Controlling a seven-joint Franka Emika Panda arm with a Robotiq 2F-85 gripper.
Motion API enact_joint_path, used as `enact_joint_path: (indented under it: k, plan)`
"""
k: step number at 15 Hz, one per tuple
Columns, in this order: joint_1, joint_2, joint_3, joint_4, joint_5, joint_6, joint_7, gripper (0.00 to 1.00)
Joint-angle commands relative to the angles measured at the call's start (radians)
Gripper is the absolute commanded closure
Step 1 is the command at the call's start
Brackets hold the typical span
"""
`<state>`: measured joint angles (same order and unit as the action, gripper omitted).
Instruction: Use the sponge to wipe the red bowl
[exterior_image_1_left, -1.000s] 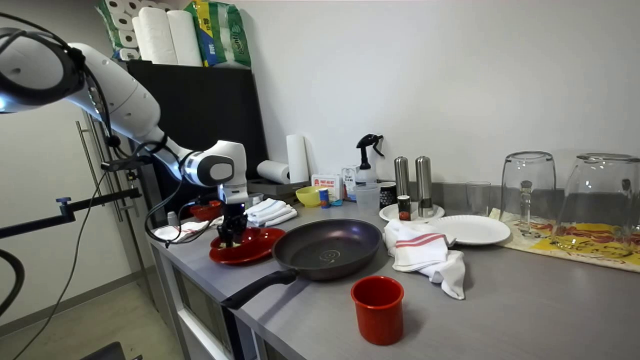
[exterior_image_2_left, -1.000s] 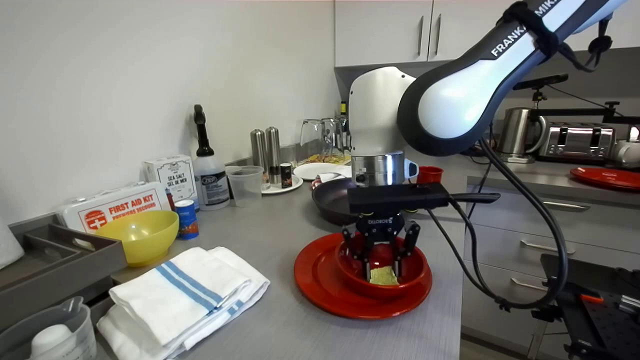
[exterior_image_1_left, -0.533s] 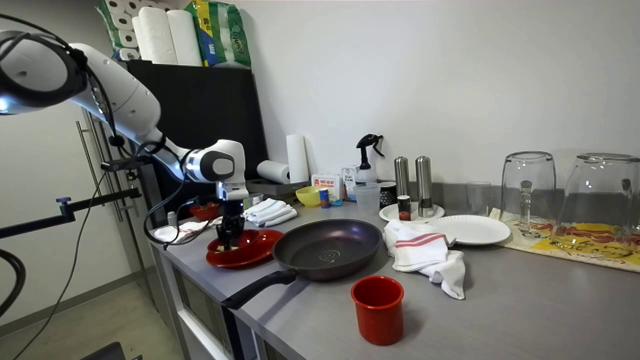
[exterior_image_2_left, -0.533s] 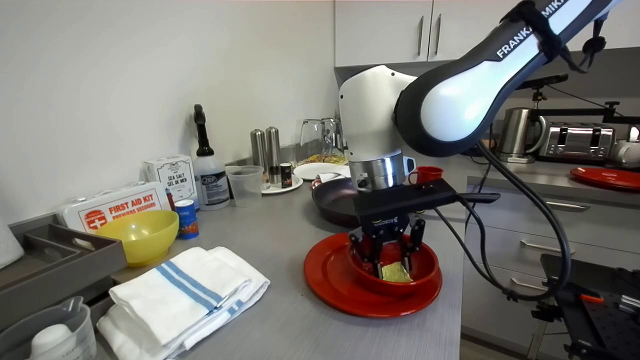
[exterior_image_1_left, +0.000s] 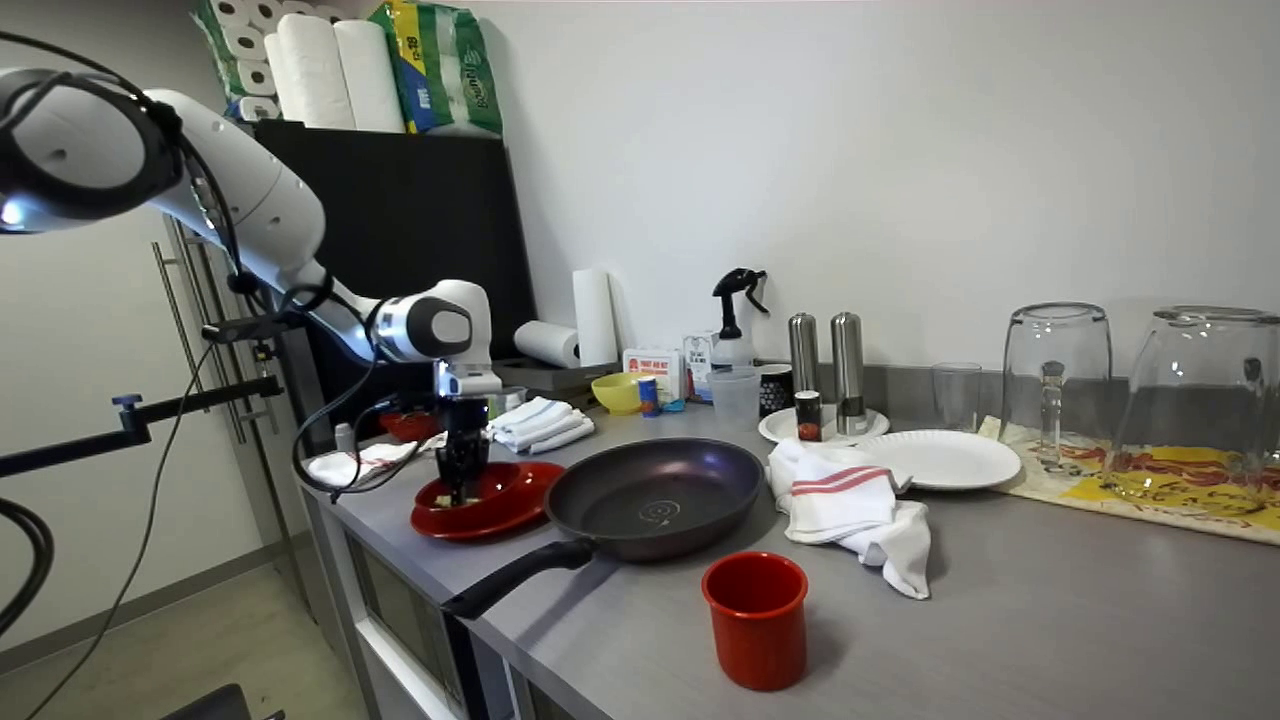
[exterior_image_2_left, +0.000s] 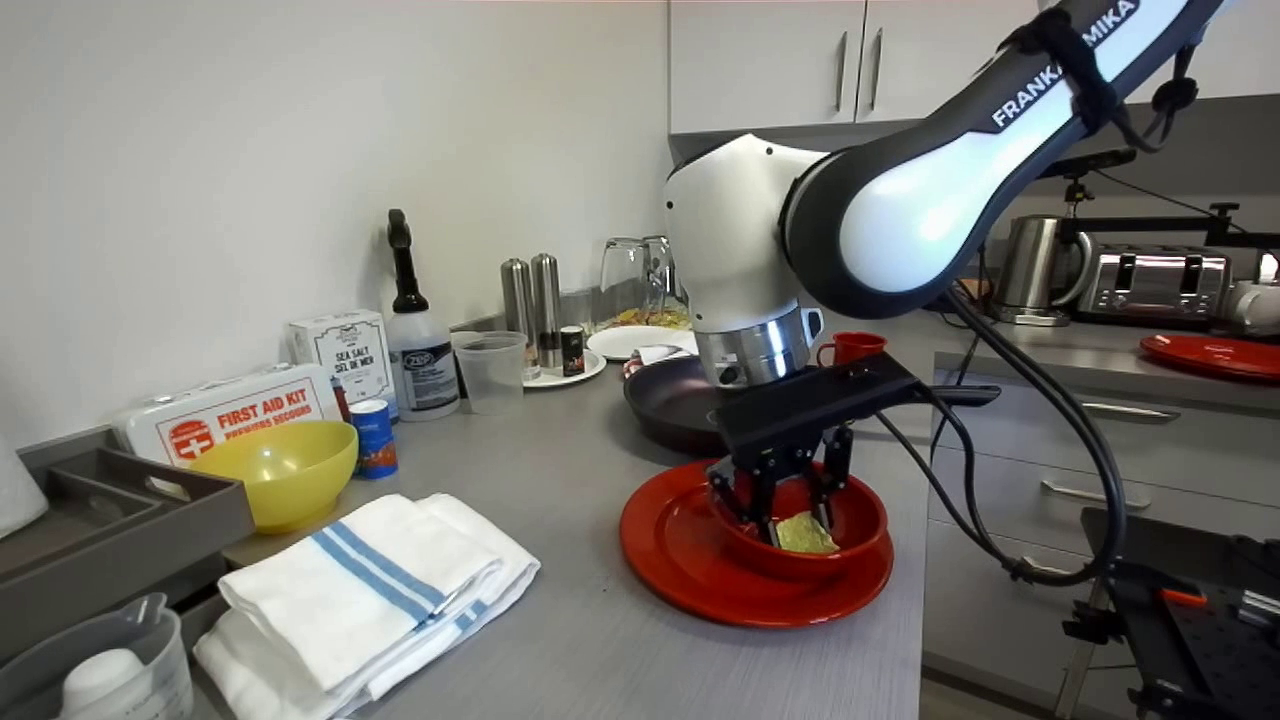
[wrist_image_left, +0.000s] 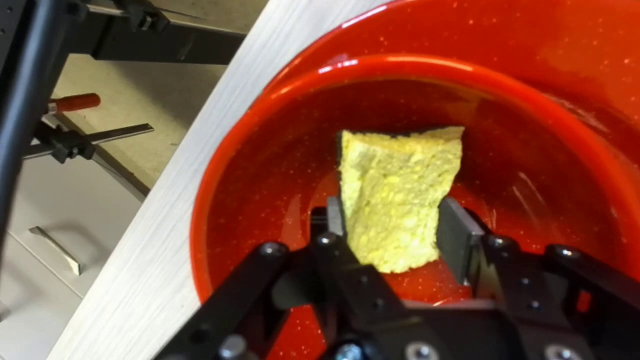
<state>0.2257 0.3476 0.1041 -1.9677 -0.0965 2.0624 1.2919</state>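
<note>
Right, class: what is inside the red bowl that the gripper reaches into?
Inside the red bowl is a yellow sponge, held by the gripper. The bowl's bottom beneath the sponge is covered and cannot be seen.
</note>
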Motion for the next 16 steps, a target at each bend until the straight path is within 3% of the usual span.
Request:
enact_joint_path:
  k: [1, 5, 9, 16]
  plan:
    - [0.033, 0.040, -0.027, 0.037, -0.097, -0.081, -0.007, 0.77]
    - [0.061, 0.051, -0.041, 0.044, -0.237, -0.132, 0.018, 0.77]
    - [0.070, 0.059, -0.043, 0.049, -0.307, -0.140, 0.025, 0.77]
    - [0.042, 0.055, -0.026, 0.057, -0.202, -0.101, 0.024, 0.77]
